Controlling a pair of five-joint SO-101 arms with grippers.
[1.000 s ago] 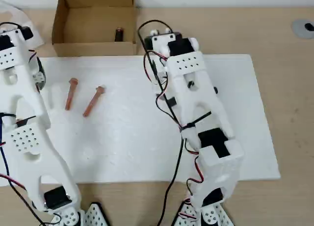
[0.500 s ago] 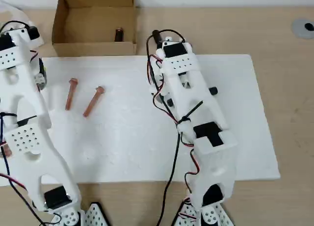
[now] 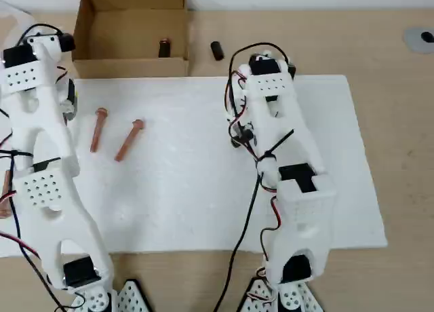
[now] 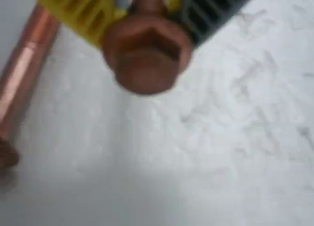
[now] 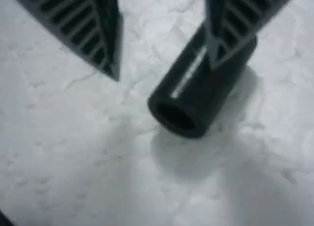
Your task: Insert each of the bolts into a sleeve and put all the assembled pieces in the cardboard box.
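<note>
My left gripper (image 4: 147,1) is clamped on the held bolt (image 4: 147,54), pinching the shank just behind the hex head; the head faces the wrist camera and the shank beyond the fingers is hidden. My right gripper (image 5: 164,69) is spread wide over the black sleeve (image 5: 201,83), which lies on its side on the foam sheet (image 3: 183,190); one finger overlaps the barrel, the other stands clear, and the bore is open toward the camera.

I'd expect the sleeve to be rigid, light and slick, and liable to roll on the foam; I'd take it across the middle of the barrel and leave both ends free. The bolt looks stiff, smooth metal that could swivel in a light pinch.

Further out on the foam lie the first loose bolt (image 3: 99,129) and the second loose bolt (image 3: 129,140), near each other but apart. At the far edge a spare sleeve (image 3: 216,50) rests on the bare table (image 3: 380,47) just beside the cardboard box (image 3: 83,34); inside is what I take for an assembled piece (image 3: 164,47).
</note>
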